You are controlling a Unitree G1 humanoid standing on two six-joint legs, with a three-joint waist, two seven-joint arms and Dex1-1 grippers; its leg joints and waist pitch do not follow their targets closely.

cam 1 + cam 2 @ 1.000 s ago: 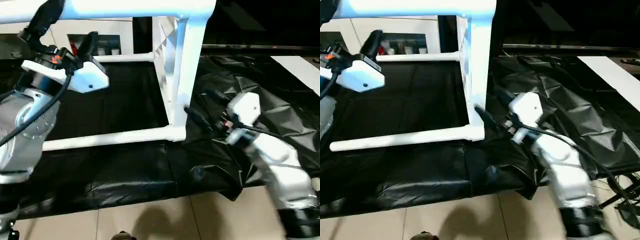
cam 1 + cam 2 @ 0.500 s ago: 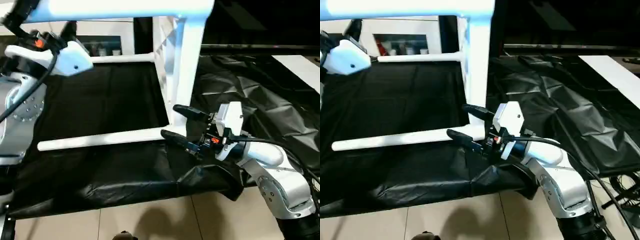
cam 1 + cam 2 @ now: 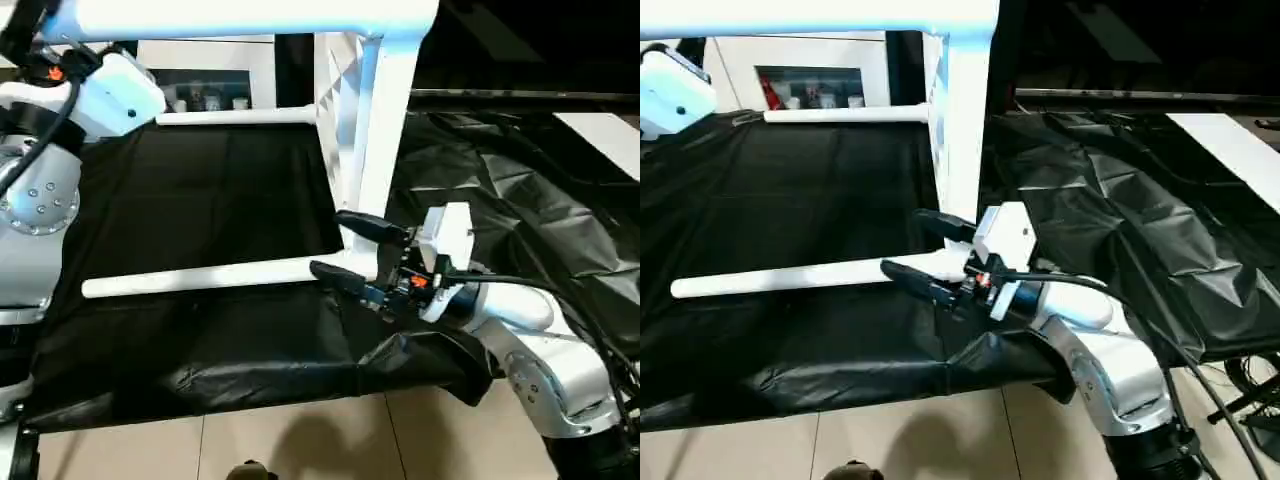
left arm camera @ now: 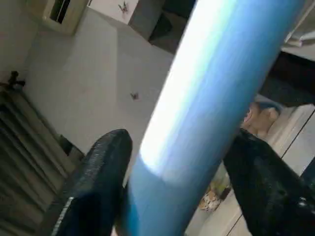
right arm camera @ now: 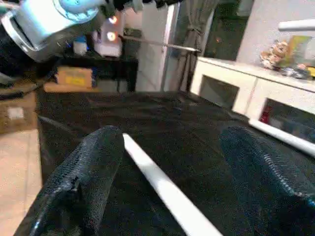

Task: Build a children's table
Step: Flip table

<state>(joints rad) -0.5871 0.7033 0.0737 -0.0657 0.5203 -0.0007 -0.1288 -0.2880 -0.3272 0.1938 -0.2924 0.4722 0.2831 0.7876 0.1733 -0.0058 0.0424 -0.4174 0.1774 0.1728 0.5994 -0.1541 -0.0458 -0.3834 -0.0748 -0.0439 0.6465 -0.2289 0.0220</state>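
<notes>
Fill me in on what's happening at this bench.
A humanoid robot is assembling a white children's table, which lies tipped on its side on black sheeting. The left gripper straddles the upper leg. The right gripper, fingers open, sits at the corner where the lower leg joins the tabletop, holding nothing yet.

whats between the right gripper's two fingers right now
In the right wrist view, the lower table leg runs between the right gripper fingers, over the black sheet; the jaws are open.

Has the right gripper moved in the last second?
Yes. The right gripper swung from beside the tabletop to straddle the lower leg at its socket.
</notes>
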